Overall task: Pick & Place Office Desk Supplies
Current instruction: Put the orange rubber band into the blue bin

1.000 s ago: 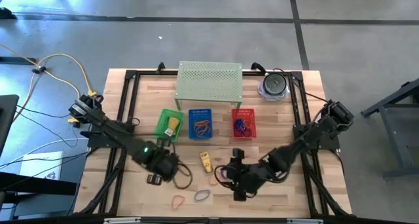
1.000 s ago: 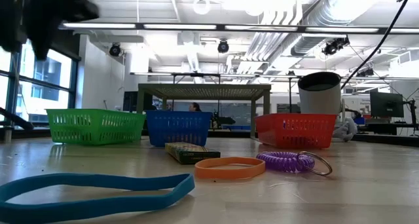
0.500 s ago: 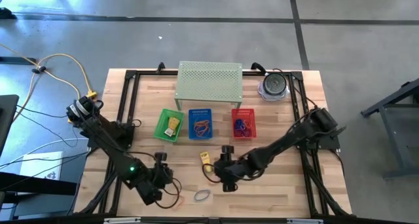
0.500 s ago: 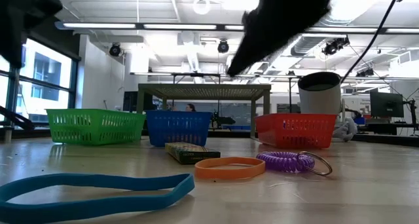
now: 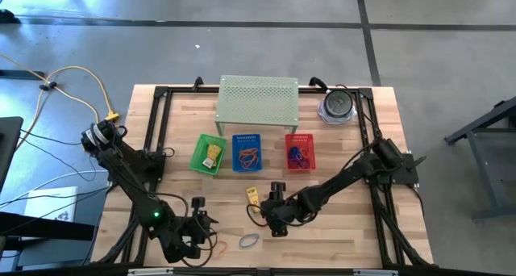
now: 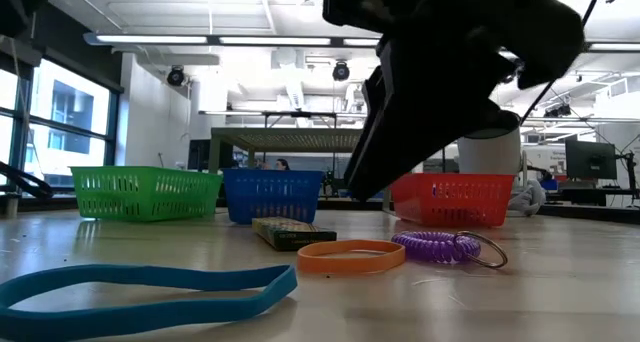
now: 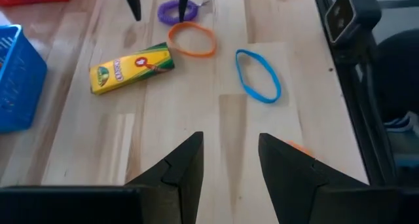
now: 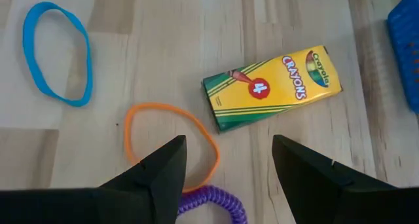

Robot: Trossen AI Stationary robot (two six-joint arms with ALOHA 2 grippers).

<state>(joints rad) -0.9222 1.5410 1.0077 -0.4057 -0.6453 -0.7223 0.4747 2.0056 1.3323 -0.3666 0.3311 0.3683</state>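
The left arm has swung toward the bottom of the high view and the right has dropped toward the table since a second ago. The right hand [image 8: 222, 178], fingers spread and empty, now hangs over the orange band [image 8: 171, 145] and purple coil [image 8: 213, 203] beside the crayon packet [image 8: 272, 88]. The left hand [image 7: 226, 168], parted and empty, sits lower left near the blue band [image 7: 258, 76] on the table [image 7: 98, 145].

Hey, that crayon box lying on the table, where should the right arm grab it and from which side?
Come straight down and pinch the crayon box across its narrow width, near the middle. It lies flat with both long sides clear; the orange band sits just off one end. The right gripper hovers nearby, jaws open.
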